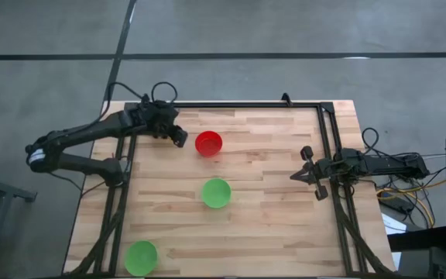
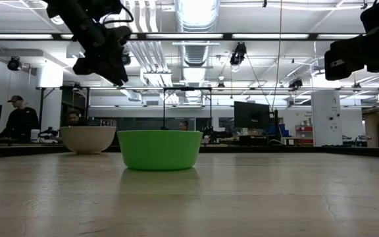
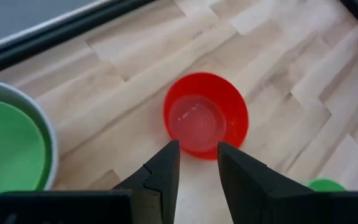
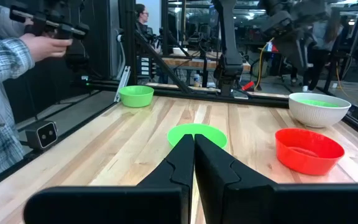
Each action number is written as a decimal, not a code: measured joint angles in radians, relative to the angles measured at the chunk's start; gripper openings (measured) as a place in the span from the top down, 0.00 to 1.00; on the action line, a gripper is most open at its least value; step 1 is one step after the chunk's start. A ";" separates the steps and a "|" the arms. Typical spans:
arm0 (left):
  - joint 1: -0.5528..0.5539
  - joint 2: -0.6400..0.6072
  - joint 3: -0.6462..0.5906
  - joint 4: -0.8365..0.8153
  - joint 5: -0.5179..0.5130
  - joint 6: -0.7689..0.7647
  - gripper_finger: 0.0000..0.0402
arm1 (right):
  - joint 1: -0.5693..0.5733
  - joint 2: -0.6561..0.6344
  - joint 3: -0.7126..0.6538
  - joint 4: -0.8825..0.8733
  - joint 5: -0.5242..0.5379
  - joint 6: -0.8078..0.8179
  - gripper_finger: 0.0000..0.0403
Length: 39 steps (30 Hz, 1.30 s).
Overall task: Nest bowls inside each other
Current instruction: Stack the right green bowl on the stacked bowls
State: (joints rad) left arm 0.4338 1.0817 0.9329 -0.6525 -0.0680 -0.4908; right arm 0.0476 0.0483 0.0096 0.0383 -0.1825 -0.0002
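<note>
Five bowls on the desk: one red bowl [image 1: 208, 143] at upper centre, one green bowl [image 1: 216, 193] mid-frame, one green bowl [image 1: 141, 257] at lower left, and one green bowl [image 4: 316, 103] nested in the grey-white bowl [image 4: 319, 109]. The left pincer [image 3: 197, 165], fingers apart, hovers empty beside the red bowl; the right pincer [image 4: 194, 146], at the right edge, is closed together.

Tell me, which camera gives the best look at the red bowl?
The left wrist view: the red bowl fills the middle, seen from above, empty, just beyond the left gripper. The high view shows it small, the right wrist view from the side. The low view does not show it.
</note>
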 joint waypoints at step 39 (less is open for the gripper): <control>-0.486 0.017 0.000 0.008 -0.007 -0.269 0.72 | 0.000 0.000 0.000 0.000 0.000 0.000 0.98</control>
State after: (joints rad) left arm -0.0521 1.0985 0.9329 -0.6442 -0.0746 -0.7596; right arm 0.0475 0.0486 0.0096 0.0383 -0.1822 -0.0002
